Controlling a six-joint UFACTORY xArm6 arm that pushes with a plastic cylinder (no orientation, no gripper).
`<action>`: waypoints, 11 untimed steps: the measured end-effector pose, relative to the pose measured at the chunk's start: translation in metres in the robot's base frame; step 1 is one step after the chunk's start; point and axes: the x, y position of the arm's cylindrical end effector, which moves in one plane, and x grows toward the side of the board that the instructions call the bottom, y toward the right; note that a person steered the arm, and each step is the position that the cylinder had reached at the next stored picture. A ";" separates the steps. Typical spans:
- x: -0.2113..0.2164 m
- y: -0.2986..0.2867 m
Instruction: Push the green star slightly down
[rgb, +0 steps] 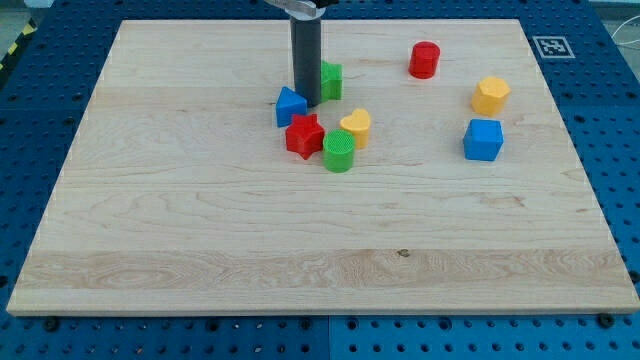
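Note:
The green star (331, 80) lies on the wooden board (200, 220) near the top middle, partly hidden by my dark rod. My tip (306, 104) rests just to the left of and slightly below the green star, touching or nearly touching it. A blue block (289, 107) sits right against the tip's left side.
Just below the tip lie a red star (304, 135), a green cylinder (339, 150) and a yellow heart (356, 126), close together. A red cylinder (424, 60), a yellow hexagon (490, 95) and a blue cube (483, 139) lie at the view's right.

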 end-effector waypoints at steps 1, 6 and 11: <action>-0.020 -0.029; -0.090 0.029; -0.074 0.015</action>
